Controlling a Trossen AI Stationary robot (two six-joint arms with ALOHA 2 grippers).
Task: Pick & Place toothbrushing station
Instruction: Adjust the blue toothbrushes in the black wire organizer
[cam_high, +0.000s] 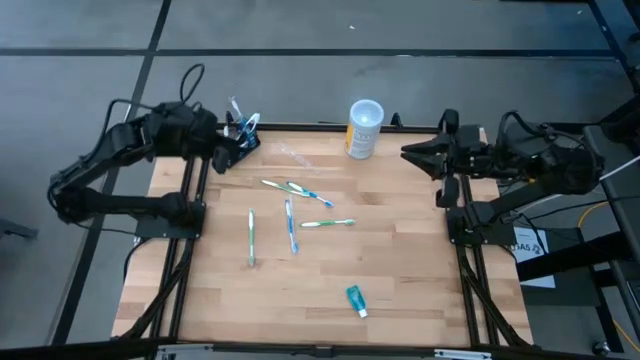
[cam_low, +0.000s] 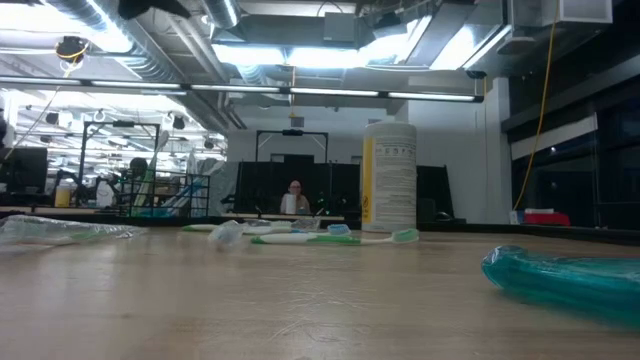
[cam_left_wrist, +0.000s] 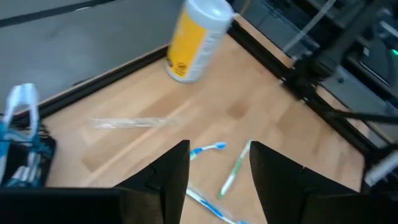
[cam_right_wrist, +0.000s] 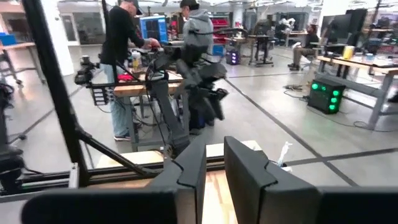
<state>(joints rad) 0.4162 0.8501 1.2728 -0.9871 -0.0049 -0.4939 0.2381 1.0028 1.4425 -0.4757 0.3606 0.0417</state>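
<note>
The toothbrushing station (cam_high: 243, 134), a small black block with toothbrushes standing in it, sits at the table's far left corner; it also shows in the left wrist view (cam_left_wrist: 25, 163). My left gripper (cam_high: 222, 153) hovers just beside it, toward the near-left, open and empty (cam_left_wrist: 219, 163). My right gripper (cam_high: 408, 152) waits at the table's far right, pointing left, fingers almost together and empty (cam_right_wrist: 214, 171). The white-and-yellow canister (cam_high: 364, 128) stands upright at the far edge between them.
Several loose toothbrushes (cam_high: 290, 215) lie flat mid-table. A clear wrapper (cam_high: 295, 155) lies near the station. A teal toothpaste tube (cam_high: 356, 300) lies near the front edge and shows close in the low view (cam_low: 565, 280). People stand in the room beyond the table.
</note>
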